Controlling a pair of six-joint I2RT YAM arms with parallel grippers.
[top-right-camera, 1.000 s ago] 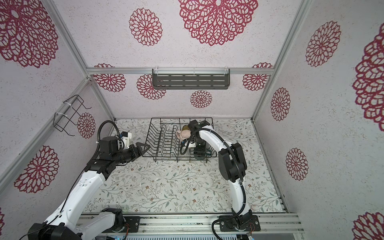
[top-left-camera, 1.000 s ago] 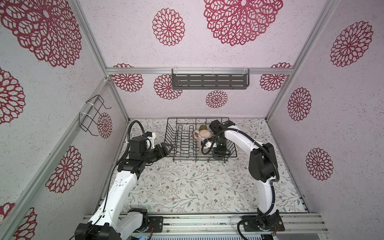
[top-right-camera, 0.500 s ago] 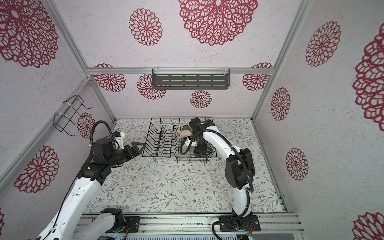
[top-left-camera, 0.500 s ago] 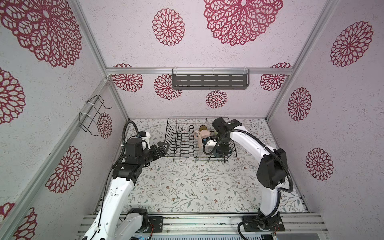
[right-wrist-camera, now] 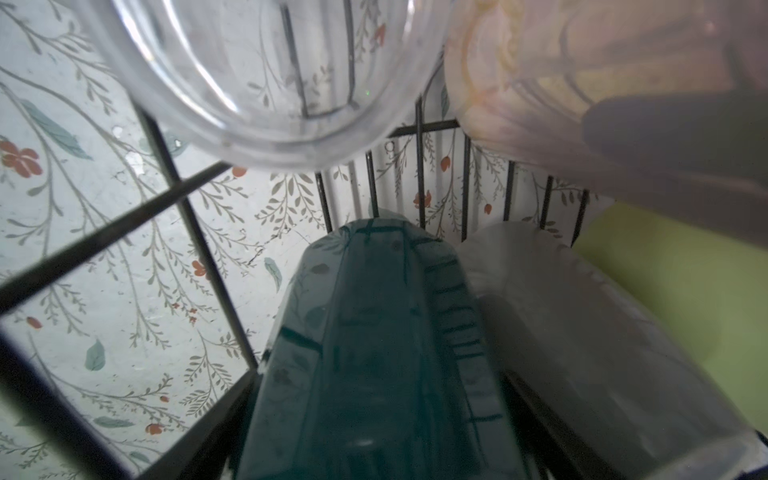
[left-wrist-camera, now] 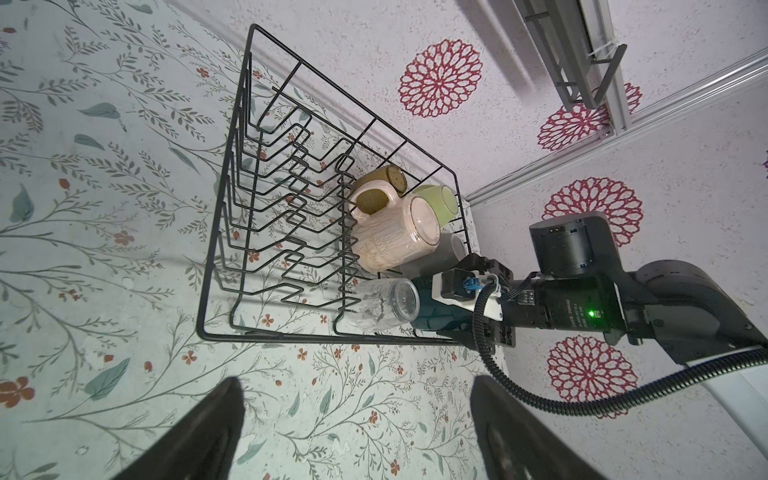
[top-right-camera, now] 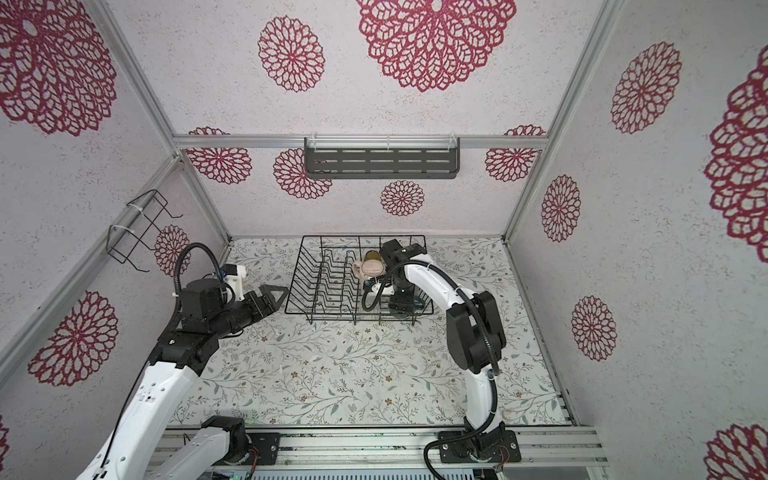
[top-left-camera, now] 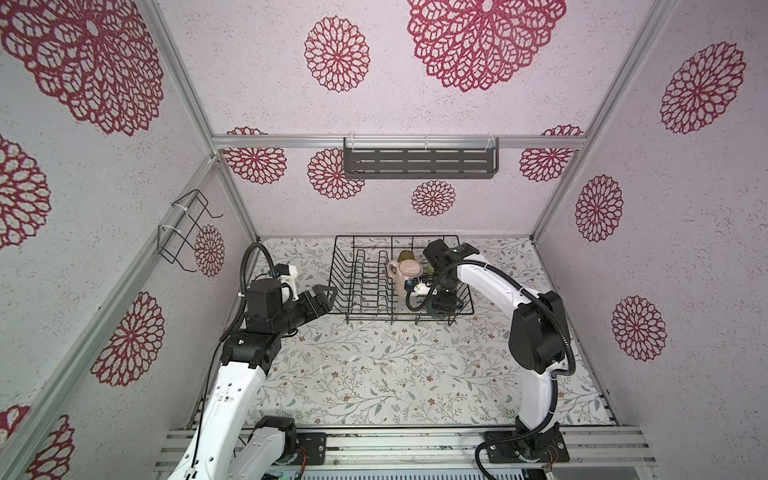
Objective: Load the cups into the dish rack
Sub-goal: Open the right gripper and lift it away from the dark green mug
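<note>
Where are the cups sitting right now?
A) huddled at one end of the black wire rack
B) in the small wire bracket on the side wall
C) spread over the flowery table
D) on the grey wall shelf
A: the pink mug, amber glass, lime tumbler, clear glass and teal mug crowd together at one end of the dish rack.

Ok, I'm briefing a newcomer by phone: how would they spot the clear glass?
Find the black wire dish rack by the back wall; look at its right end. The clear glass stands on end nearest the front, beside the teal mug, the only colourless see-through one.
</note>
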